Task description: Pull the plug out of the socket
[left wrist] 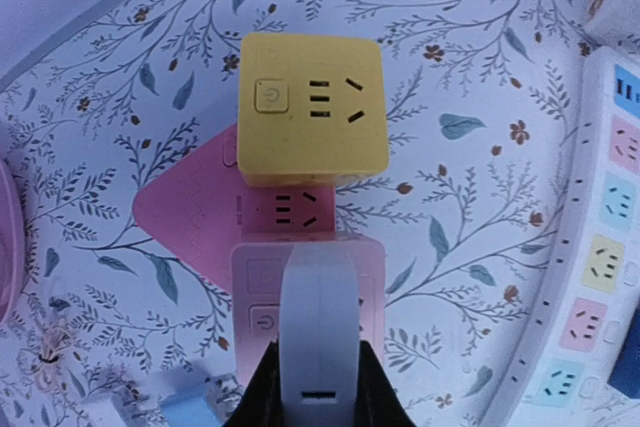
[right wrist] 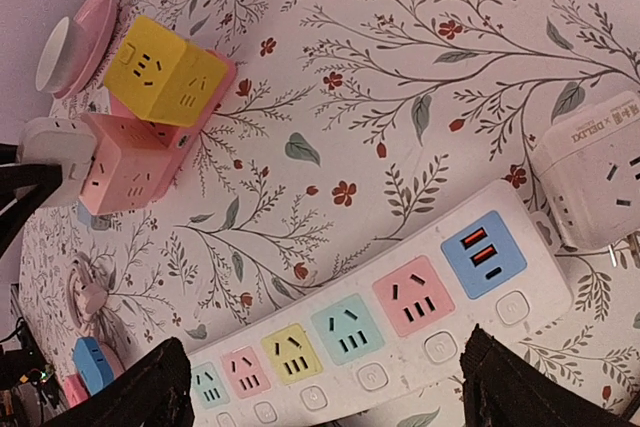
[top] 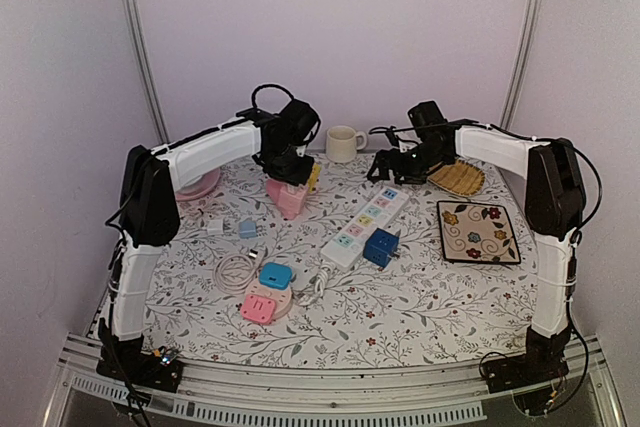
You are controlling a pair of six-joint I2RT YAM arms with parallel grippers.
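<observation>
- The left gripper [left wrist: 316, 379] is clamped on the white plug [left wrist: 316, 312], with one black finger [left wrist: 258, 402] pressed to each narrow side.
- The plug sits against one face of the pink cube socket [left wrist: 195, 212], which sits on a pink triangular socket at the far left of the table. No gap shows between plug and socket.
- A yellow cube socket [left wrist: 313, 107] sits beyond the pink cube's far side, with a gap between them.
- On the strip side of the pink cube there is bare cloth as far as the long edge of the white power strip [right wrist: 400, 312].
- On the other side, the rim of a pink plate [left wrist: 5, 237] lies near.
- The right gripper [right wrist: 335, 392] hangs over the far end of the power strip. Its fingers [right wrist: 150, 387] are spread wide and hold nothing. They do not touch the strip.
- A white adapter [right wrist: 600, 162] lies just beside the strip's end, and a cream mug [top: 345, 142] stands beyond it, between the two arms.
</observation>
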